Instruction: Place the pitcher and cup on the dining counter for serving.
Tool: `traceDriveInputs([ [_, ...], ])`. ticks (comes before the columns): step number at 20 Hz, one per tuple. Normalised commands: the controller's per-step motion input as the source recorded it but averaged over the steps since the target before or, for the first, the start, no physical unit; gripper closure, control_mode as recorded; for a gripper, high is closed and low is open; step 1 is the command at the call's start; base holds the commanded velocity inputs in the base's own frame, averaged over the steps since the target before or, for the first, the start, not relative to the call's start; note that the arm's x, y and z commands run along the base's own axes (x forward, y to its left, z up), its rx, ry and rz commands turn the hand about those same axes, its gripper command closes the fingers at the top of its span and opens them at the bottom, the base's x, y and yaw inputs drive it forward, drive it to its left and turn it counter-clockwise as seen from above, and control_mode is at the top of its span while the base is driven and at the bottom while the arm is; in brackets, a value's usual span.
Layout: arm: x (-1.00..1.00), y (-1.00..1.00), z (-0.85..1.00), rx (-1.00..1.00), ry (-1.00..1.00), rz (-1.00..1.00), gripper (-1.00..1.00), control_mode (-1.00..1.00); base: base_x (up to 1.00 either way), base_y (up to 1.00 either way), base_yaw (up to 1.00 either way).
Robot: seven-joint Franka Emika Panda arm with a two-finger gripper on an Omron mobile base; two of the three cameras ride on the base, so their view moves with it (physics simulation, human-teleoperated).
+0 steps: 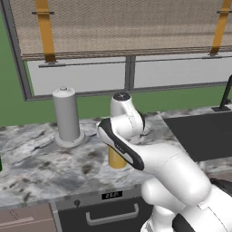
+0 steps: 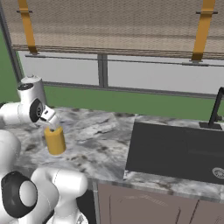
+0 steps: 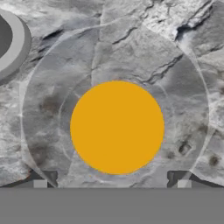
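We see one long grey-white marbled tabletop (image 1: pixel 41 158) running under one wide window (image 2: pixel 131 74) with a woven blind and two orange straps. Set into the tabletop on the right is one black rectangular sink (image 2: pixel 175 148) with one dark faucet (image 2: pixel 215 107) at its far edge. Below the tabletop edge, in the left base view, sits one dark appliance front with a grey handle (image 1: pixel 111 213).

One white robot arm (image 1: pixel 158 167) rises from the base and bends over the tabletop. Near it, to the left, stands one tall opaque grey canister with a knobbed lid (image 1: pixel 66 115), upright on a round base.

One clear glass cylindrical pitcher with orange-yellow contents (image 2: pixel 55 141) stands upright on the tabletop, between the canister and the sink and well apart from the sink. The arm partly hides it in the left base view (image 1: pixel 116 159).

The one pincer (image 2: pixel 53 127) hangs directly above the pitcher, pointing down at it. In the hand view we look straight into the pitcher (image 3: pixel 117 127): its round glass rim spans the gap between the two dark fingertips (image 3: pixel 43 178), which stand spread as wide as the rim. The pincer (image 3: pixel 111 179) is fully parted and holds nothing; we cannot tell whether its tips touch the glass.
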Motion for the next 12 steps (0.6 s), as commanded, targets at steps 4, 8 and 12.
traceDriveInputs([
  [4,0.30,0.22,-0.13,-0.01,0.00,-0.13,-1.00,-1.00,0.00,0.00,0.00],
  [8,-0.16,0.51,-0.30,0.00,0.00,-0.04,-1.00,-1.00,0.00,0.00,0.00],
  [12,-0.61,0.08,-0.14,0.00,-0.01,-0.03,-1.00,-1.00,0.00,0.00,0.00],
])
